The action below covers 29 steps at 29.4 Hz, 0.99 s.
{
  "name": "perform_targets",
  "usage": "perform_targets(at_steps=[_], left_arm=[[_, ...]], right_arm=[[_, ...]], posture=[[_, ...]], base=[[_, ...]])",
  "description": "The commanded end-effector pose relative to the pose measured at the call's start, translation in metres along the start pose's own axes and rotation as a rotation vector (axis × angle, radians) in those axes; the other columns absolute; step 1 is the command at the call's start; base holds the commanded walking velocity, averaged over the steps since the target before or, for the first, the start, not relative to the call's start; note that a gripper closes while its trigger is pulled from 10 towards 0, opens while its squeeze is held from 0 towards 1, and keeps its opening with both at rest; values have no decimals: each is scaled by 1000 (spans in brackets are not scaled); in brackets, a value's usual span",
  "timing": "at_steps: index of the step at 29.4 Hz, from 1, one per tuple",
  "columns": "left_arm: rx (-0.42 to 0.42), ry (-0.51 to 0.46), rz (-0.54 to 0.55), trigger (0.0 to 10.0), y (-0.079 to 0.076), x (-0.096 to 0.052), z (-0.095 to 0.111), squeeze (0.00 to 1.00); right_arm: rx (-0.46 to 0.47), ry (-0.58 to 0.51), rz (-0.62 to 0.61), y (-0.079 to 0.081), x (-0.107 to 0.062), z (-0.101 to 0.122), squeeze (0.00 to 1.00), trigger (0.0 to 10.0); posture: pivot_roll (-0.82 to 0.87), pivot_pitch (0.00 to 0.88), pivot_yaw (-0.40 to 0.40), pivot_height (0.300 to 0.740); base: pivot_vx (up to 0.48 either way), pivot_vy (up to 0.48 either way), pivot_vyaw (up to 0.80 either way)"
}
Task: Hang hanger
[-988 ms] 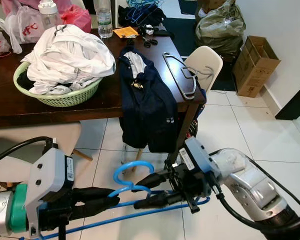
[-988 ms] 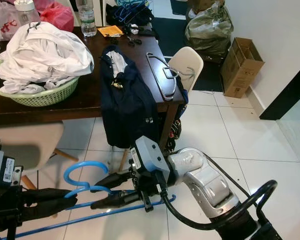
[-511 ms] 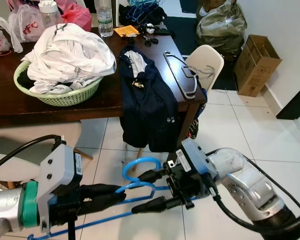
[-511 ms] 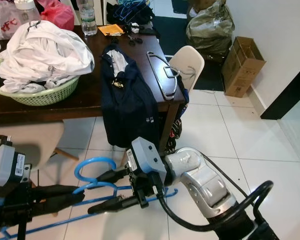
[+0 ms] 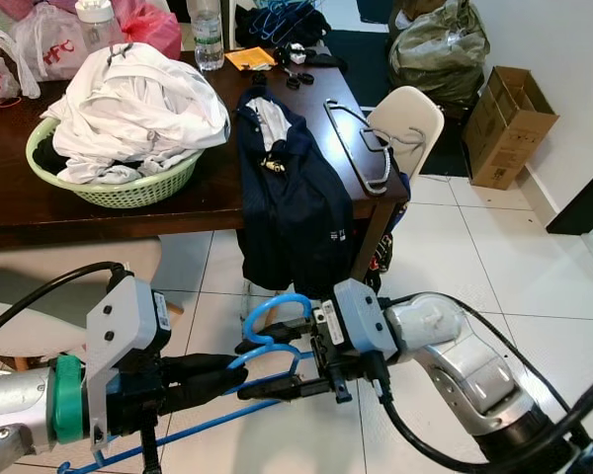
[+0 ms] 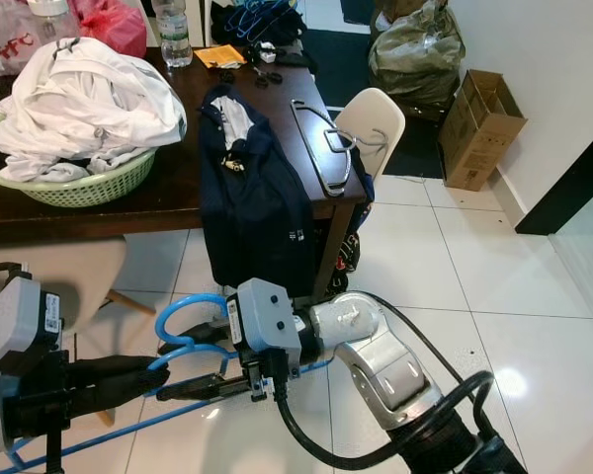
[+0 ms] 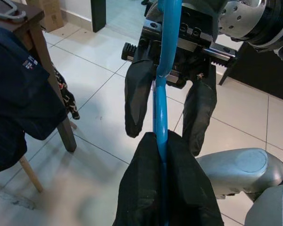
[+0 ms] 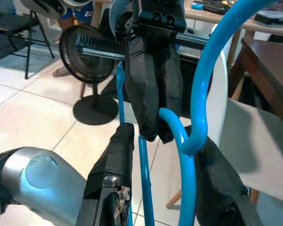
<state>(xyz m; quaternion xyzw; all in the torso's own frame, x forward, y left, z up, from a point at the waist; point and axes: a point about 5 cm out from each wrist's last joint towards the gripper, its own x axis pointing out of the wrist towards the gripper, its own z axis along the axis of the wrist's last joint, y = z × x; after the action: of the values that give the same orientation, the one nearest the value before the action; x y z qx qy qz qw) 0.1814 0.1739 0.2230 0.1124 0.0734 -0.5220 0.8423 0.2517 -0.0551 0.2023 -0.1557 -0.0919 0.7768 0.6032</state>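
A blue plastic hanger [image 5: 277,308] hangs low over the tiled floor between my two arms, its hook pointing toward the table. My left gripper [image 5: 222,373] is shut on the hanger [image 7: 161,103] just below the hook. My right gripper [image 5: 262,367] is open, one black finger on each side of the hanger's neck, facing the left gripper. In the left wrist view the right fingers [image 7: 137,101] stand apart from the blue rod. In the right wrist view the hook [image 8: 198,94] curves between the right gripper [image 8: 167,174] fingers, with the left gripper [image 8: 153,94] shut just beyond.
A dark wooden table [image 5: 20,212] carries a green laundry basket [image 5: 109,193] of white clothes, a navy garment [image 5: 296,217] draped over its edge and a dark hanger [image 5: 361,148]. A white chair [image 5: 405,118] stands behind, a beige chair [image 5: 40,286] at left, a cardboard box [image 5: 504,128] at right.
My right gripper has moved left and now straddles the hanger's neck close to the left gripper. The left gripper has carried the hanger slightly right.
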Motion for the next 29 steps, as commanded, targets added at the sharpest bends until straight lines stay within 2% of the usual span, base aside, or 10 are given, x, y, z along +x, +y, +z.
perform_targets(at_steps=[1,7,12,23,24,25,26,27,28,29], left_arm=[[49,-83,-69,10000,-12,4,14,0],[28,-67,-84,10000,-19,1,12,0],[24,-66,-84,10000,-20,1,11,0],[12,-64,-82,10000,-22,0,10,0],[9,-63,-83,10000,-22,0,10,0],[9,-63,-83,10000,-22,0,10,0],[9,-62,-83,10000,-22,-1,9,0],[9,-60,-84,10000,-22,-1,9,0],[9,-59,-83,10000,-22,-1,9,0],[9,-58,-83,10000,-22,-1,8,0]], right_arm=[[62,16,50,8,7,-12,0,10000],[71,119,122,11,-7,-24,0,10000],[57,150,135,11,-10,-28,0,10000],[6,166,13,-6,-8,-33,0,10000],[5,173,23,-6,-8,-34,0,9020],[5,173,23,-6,-8,-34,0,9020],[1,180,47,-4,-8,-34,0,7961],[-3,184,65,-2,-8,-35,0,7961],[-3,184,91,1,-7,-34,0,3294],[-4,183,107,3,-7,-34,0,3294]], posture=[[85,124,36,740],[86,124,34,740],[86,124,32,740],[89,118,34,740],[89,118,34,740],[89,118,34,740],[89,117,35,740],[89,117,35,740],[89,116,36,740],[89,116,36,740]], base=[[0,0,0],[0,0,0],[0,0,0],[0,0,0],[0,0,0],[0,0,0],[0,0,0],[0,0,0],[0,0,0],[0,0,0]])
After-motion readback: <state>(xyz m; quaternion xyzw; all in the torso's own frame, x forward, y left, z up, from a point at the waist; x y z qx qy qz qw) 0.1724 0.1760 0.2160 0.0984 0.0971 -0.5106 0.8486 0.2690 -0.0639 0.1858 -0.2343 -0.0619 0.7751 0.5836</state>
